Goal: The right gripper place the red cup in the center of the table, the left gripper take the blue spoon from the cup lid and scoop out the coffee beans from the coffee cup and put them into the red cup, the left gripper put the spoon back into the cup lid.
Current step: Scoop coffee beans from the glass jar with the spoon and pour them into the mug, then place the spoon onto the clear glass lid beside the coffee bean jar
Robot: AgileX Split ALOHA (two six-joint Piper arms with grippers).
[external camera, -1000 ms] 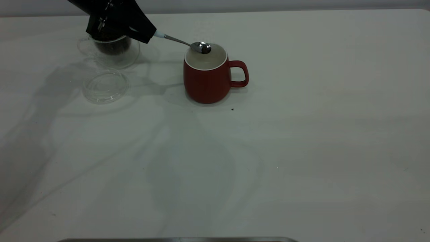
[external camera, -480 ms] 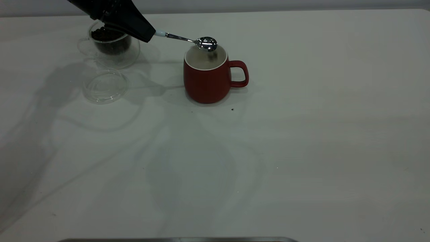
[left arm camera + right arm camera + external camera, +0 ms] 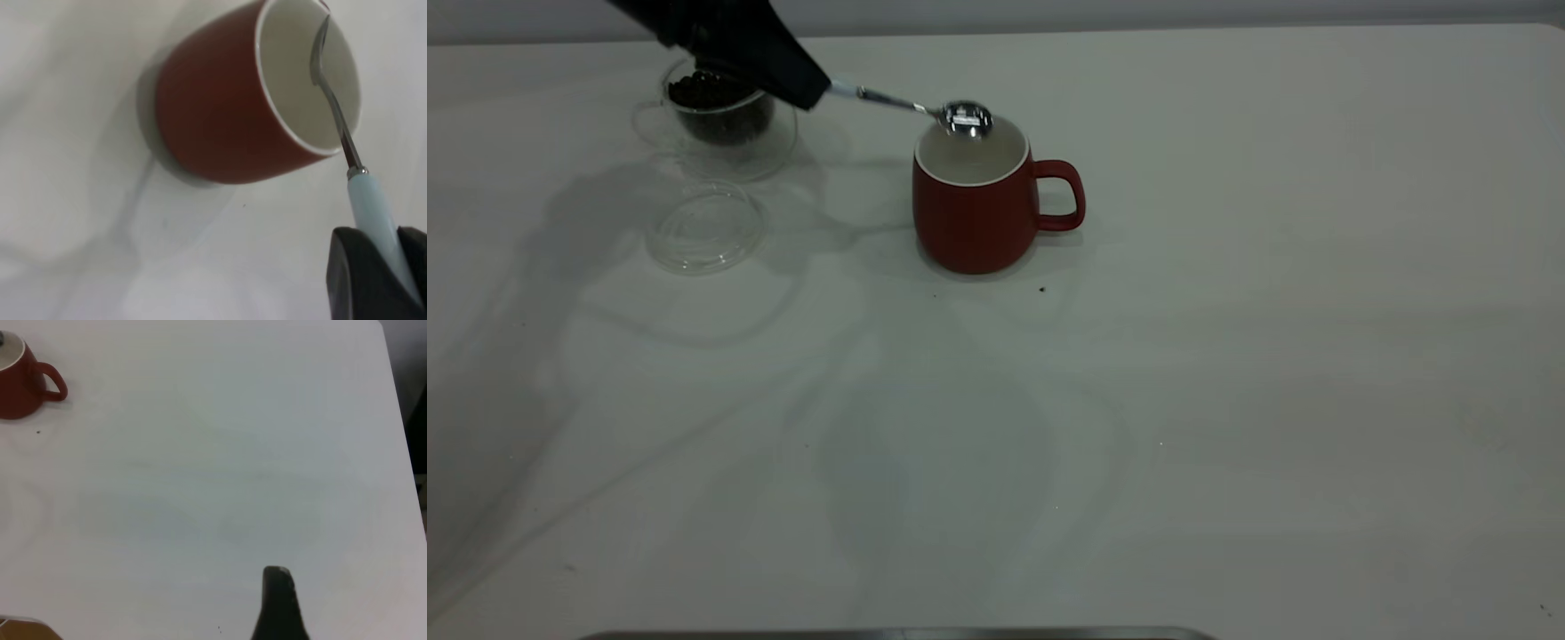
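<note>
Since half a second ago the blue spoon (image 3: 925,108) has dipped a little, its shiny bowl now sitting just over the far rim of the red cup (image 3: 978,206) and slightly nearer the left pincer (image 3: 805,86); a second ago the bowl looked dark, and now it shows only bright metal. From the left wrist view the spoon's neck crosses the cup's rim and its bowl hangs above the white mouth. What lies at the bottom of the red cup is hidden in both views.

The left pincer is pinching the pale handle of the spoon between its black fingers (image 3: 353,280), up at the far left of the desk (image 3: 1227,356). Directly beneath that arm stands the coffee cup (image 3: 725,129), clear glass, with a dark heap of coffee beans (image 3: 710,98) inside. Just in front of it the cup lid (image 3: 707,227) lies flat on the desk, apart from the glass, with nothing in it.

The red cup stands upright, handle toward the right arm's side. A few dark specks (image 3: 1041,289) lie near its base.

One tip of the right pincer (image 3: 280,603) hangs over bare desk, well apart from the cup; the pincer is spread.
</note>
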